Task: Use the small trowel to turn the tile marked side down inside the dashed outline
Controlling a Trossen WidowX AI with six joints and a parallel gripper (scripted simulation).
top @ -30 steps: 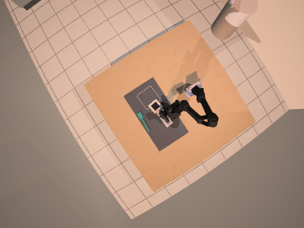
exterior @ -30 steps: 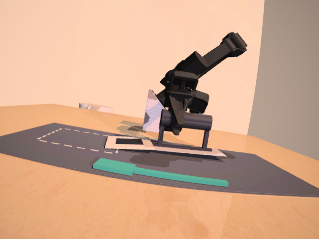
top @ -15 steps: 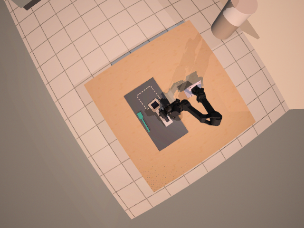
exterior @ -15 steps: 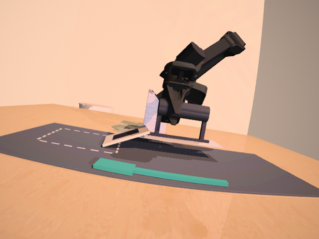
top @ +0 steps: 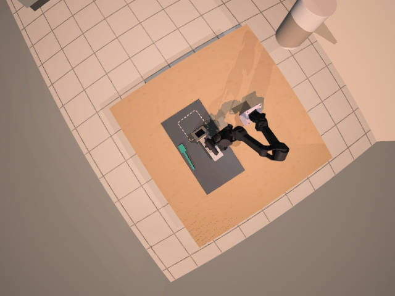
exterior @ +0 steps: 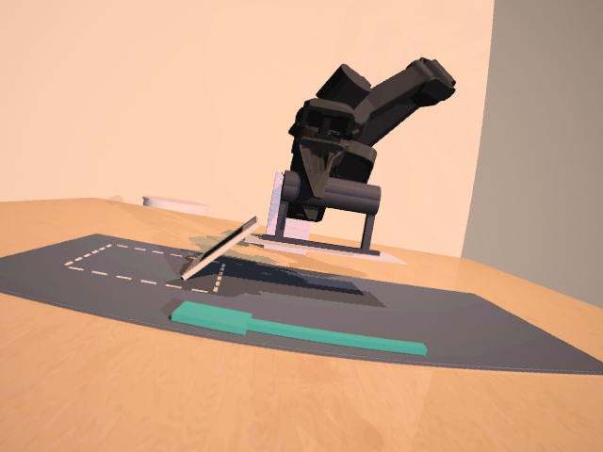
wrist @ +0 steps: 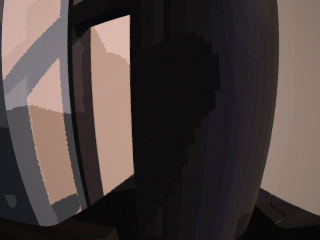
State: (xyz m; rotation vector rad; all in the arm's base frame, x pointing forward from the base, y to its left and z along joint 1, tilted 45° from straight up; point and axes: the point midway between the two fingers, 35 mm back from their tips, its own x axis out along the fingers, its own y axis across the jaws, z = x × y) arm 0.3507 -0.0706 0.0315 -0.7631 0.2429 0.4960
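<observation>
The trowel [top: 217, 156] [exterior: 350, 195] [wrist: 237, 120] has a thick dark handle on two posts and a pale flat blade. My gripper [top: 212, 144] [exterior: 317, 201] is shut on its handle and holds the blade above the mat. The tile [top: 200, 132] [exterior: 219, 249], pale with a dark marked patch, is tilted steeply. Its low edge is at the mat, inside the near end of the dashed outline [top: 195, 110] [exterior: 148, 282]. Its raised edge is at the blade's front end; contact there is unclear. The marked side faces up and away from the trowel. The wrist view shows no tile.
A green flat-headed tool [top: 189, 158] [exterior: 335, 336] lies along the edge of the dark mat [top: 223, 173] [exterior: 452, 323], beside the tile. The arm's pale base plate [top: 245, 119] stands on the wooden table [top: 287, 127] [exterior: 243, 398]. A large cylinder [top: 306, 25] stands beyond the table.
</observation>
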